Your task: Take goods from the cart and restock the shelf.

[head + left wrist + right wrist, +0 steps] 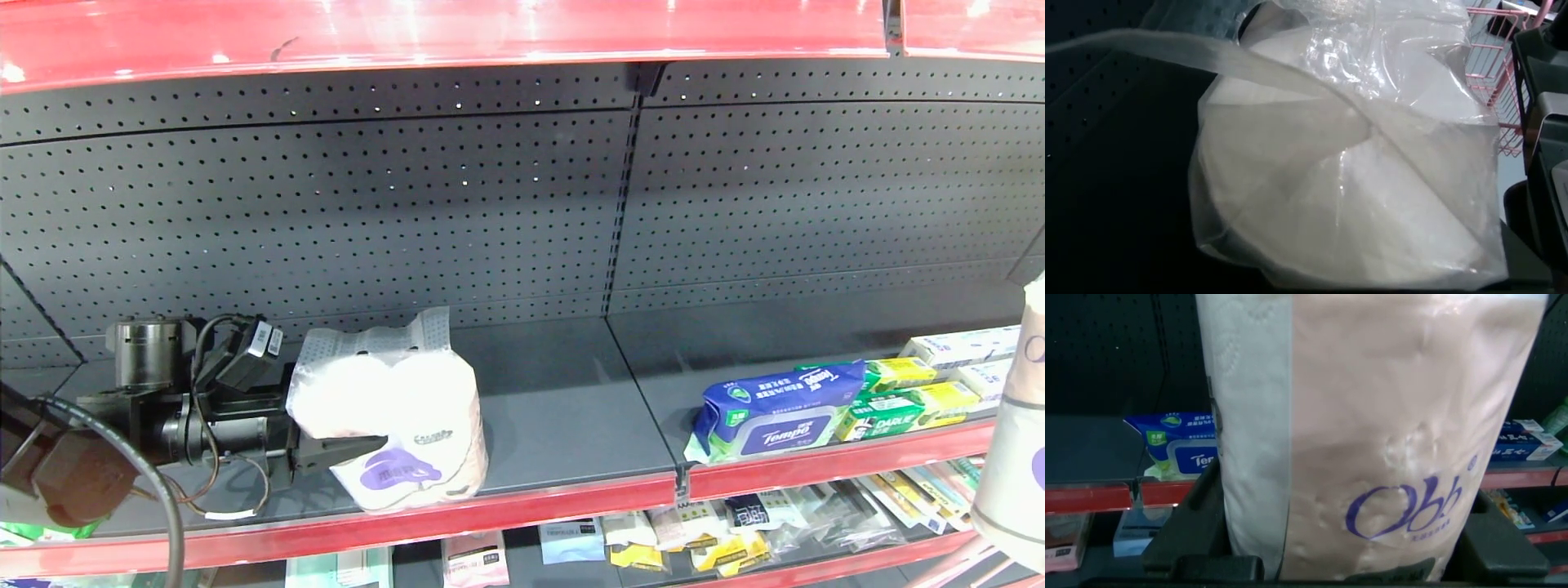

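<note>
Head view, left gripper (326,429): closed on the toilet paper pack (400,408), which stands on the shelf (563,408) near its front edge.
Head view, beyond that gripper: wipes (775,412) and toothpaste boxes (906,396), well off to its right on the same shelf.
Left wrist view: the pack's clear wrap (1347,163) sits right against the gripper, with the pink cart (1493,49) behind it.
Right wrist view, right gripper (1347,567): gripping the second toilet paper pack (1388,433), upright between its fingers (1180,535); the wipes (1180,441) lie beyond it.

I see a dark shelf (563,416), red front lip. On it: roll pack (400,408) left, at the front edge; wipes pack (775,412) and toothpaste boxes (906,392) right, touching.
</note>
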Controlling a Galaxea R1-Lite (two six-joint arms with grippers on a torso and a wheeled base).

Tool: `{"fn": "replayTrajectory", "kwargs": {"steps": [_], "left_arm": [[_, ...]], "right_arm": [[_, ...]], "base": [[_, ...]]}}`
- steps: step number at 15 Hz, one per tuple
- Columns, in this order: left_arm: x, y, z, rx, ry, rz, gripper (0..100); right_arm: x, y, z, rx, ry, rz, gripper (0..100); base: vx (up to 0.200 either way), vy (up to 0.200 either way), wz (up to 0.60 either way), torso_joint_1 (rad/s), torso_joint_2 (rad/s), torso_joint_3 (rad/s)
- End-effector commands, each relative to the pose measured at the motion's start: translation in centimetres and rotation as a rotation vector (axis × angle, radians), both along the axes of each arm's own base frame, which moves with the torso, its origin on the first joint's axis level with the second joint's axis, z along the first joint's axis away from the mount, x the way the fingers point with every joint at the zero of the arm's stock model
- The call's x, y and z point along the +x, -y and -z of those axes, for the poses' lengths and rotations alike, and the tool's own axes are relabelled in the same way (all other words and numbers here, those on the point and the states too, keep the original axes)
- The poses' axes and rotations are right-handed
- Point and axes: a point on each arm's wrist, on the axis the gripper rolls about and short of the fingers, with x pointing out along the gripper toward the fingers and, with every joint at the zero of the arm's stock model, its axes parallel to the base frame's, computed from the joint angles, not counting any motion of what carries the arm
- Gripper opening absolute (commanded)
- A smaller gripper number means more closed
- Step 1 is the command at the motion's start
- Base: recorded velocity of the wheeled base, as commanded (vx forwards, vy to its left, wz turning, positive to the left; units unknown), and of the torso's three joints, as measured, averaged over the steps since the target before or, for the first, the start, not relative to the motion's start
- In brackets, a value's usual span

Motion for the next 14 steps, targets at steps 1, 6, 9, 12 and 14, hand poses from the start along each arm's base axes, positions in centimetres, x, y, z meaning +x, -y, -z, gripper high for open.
{"fn": "replayTrajectory", "kwargs": {"steps": [1,6,9,12,14], "left_arm": [[0.0,0.0,0.2,0.001,-0.003,0.0,0],[-0.1,-0.1,-0.3,-0.004,-0.006,-0.007,100],[-0.9,-0.4,-1.8,-0.019,0.009,-0.028,100],[-1.8,-0.6,-3.7,-0.038,0.033,-0.039,100],[-2.1,-0.6,-6.1,-0.07,0.062,-0.053,100]], "right_arm": [[0.0,0.0,0.0,-0.001,0.0,0.001,0],[0.0,0.0,0.2,0.0,-0.007,-0.001,0],[0.1,0.0,0.2,0.0,-0.009,-0.002,0],[0.1,0.0,0.2,0.0,-0.009,-0.001,0],[0.1,0.0,0.3,-0.001,-0.012,-0.002,0]], "base": [[0.0,0.0,0.0,0.0,0.0,0.0],[0.0,0.0,0.0,0.0,0.0,0.0],[0.0,0.0,0.0,0.0,0.0,0.0],[0.0,0.0,0.0,0.0,0.0,0.0],[0.0,0.0,0.0,0.0,0.0,0.0]]}}
